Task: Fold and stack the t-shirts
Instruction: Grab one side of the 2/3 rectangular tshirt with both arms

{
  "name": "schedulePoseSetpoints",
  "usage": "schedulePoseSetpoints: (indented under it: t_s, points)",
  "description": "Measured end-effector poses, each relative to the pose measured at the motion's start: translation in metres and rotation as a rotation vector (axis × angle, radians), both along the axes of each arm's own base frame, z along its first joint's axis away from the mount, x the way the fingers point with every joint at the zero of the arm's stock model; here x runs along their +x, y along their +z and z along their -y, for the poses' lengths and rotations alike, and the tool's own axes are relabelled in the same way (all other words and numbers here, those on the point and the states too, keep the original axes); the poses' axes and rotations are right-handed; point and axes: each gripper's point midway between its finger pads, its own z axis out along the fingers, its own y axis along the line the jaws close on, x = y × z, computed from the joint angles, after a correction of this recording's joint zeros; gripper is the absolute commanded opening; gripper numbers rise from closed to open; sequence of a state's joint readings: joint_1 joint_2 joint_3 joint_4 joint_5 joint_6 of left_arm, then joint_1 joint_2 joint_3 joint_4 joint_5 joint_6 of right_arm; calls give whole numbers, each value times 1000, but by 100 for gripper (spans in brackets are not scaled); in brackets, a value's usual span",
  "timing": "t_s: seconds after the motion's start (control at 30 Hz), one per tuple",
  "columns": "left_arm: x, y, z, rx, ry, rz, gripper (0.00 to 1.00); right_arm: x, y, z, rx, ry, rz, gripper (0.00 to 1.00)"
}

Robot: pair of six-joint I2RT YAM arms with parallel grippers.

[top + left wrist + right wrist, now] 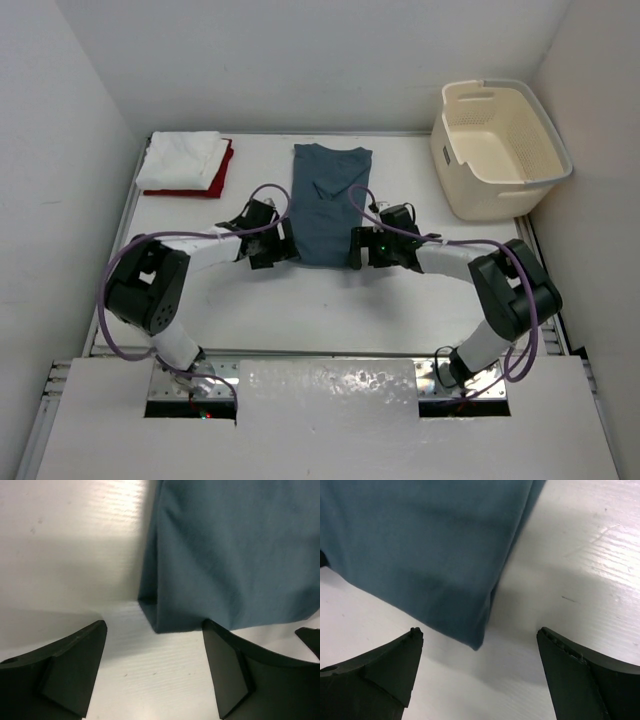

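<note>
Teal-blue t-shirt lies with its two near corners at the two pincers, one at each. The left pincer stands with its jaws apart and nothing between them but bare table. In the left wrist view the shirt's near left corner rests flat on the table, about level with the tips of the black fingers. The hem runs close to the right-hand finger; whether they touch I cannot tell. The right pincer is likewise spread wide and holds nothing. In its wrist view the shirt's near right corner points in between the fingers, with a gap of table on either side.

From there the shirt runs away as a long narrow strip, folded lengthwise, up the middle of the table to just short of the far edge. A small fold shows on its upper half.

At the far left corner a folded white t-shirt sits on top of a folded deep red t-shirt, whose edge shows along the right and near sides. At the far right corner stands a cream laundry basket, upright, well apart from the shirts.
</note>
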State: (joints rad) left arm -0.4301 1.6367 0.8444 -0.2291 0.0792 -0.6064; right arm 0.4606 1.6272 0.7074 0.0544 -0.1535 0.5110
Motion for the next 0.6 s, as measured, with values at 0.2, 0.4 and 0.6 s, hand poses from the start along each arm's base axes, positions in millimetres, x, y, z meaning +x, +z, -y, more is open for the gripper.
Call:
schedulePoseSetpoints:
  t_s: [0.2, 0.4, 0.6]
  points:
    - [6, -4, 11, -42, -31, 7, 39, 7, 1, -12, 76, -23, 11, 72]
    - [6, -6, 15, -61, -44, 6, 26, 4, -2, -17, 118, -39, -4, 62]
    - [5, -10, 18, -69, -49, -5, 8, -3, -3, -25, 158, -33, -25, 53]
